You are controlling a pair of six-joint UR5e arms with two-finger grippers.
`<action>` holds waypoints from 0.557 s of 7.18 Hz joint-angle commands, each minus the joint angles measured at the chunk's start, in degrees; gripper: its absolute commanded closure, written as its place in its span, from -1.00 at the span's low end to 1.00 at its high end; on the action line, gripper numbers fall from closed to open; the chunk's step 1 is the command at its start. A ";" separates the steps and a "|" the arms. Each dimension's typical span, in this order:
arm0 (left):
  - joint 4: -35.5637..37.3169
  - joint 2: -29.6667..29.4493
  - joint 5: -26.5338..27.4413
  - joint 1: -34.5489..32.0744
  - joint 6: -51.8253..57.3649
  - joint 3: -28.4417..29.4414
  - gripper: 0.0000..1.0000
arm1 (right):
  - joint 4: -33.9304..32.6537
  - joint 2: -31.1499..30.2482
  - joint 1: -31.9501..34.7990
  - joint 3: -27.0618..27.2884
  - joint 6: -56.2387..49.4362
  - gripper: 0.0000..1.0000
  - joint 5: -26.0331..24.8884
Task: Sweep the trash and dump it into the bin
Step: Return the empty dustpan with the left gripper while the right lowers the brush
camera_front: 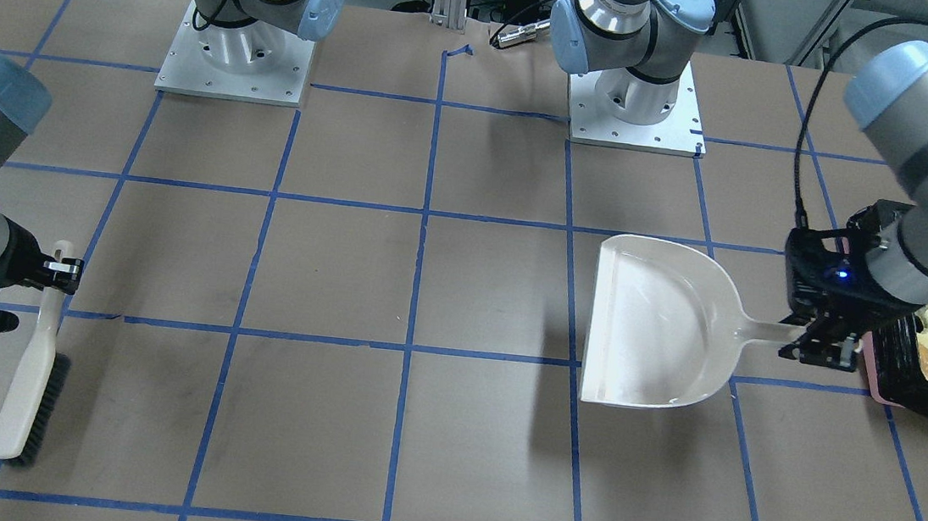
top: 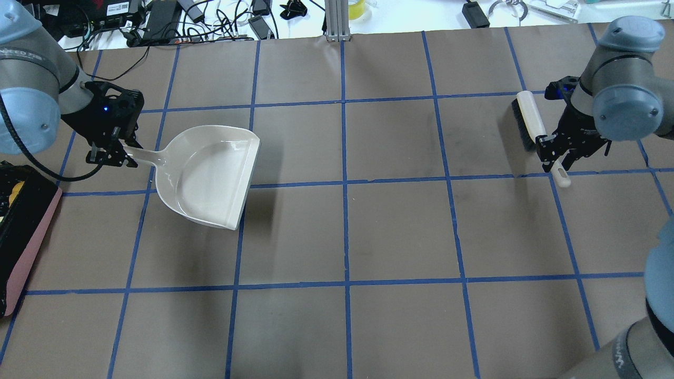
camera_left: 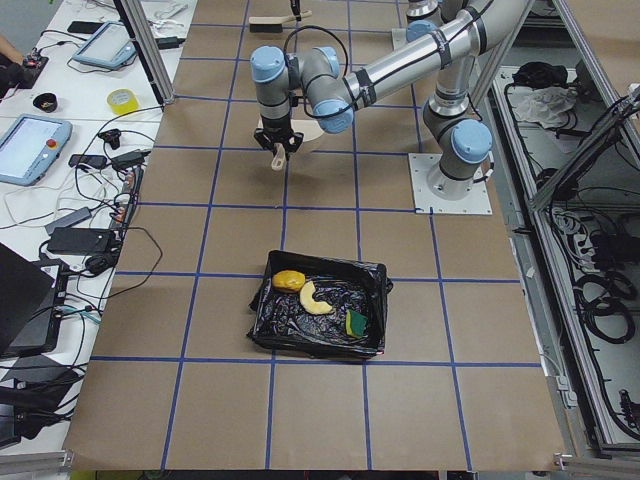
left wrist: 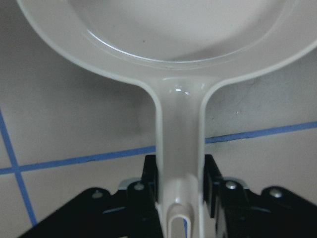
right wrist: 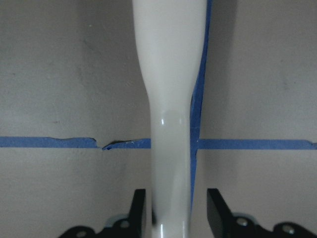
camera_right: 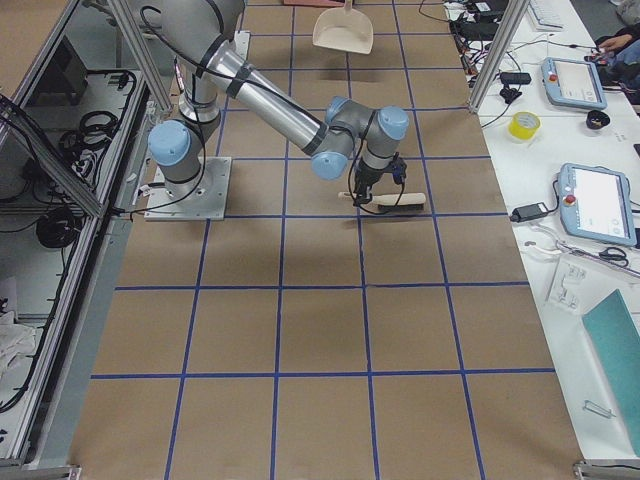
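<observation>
Clamping dustpan (top: 210, 173) in left gripper (top: 113, 159), right gripper (top: 555, 152) parted around brush (top: 526, 118), trash (camera_left: 316, 300) in bin (camera_left: 320, 346) shown from above in left view

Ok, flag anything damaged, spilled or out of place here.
Only a small tear in the blue tape line beside the brush handle. The trash lies inside the bin, the dustpan is empty, and nothing has spilled.

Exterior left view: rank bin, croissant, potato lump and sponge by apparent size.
1. bin, clearly largest.
2. croissant and potato lump: look about alike, not ranked.
3. sponge, smallest.
</observation>
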 commanded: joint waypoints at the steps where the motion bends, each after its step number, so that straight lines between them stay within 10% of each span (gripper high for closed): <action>1: 4.41 0.91 0.07 -0.80 -3.92 -6.69 1.00 | 0.18 0.00 0.00 0.06 0.24 -0.15 0.01; 4: 11.30 3.37 0.08 -0.19 -7.59 -15.33 1.00 | 0.53 -1.31 0.00 -0.81 0.68 -0.52 -0.17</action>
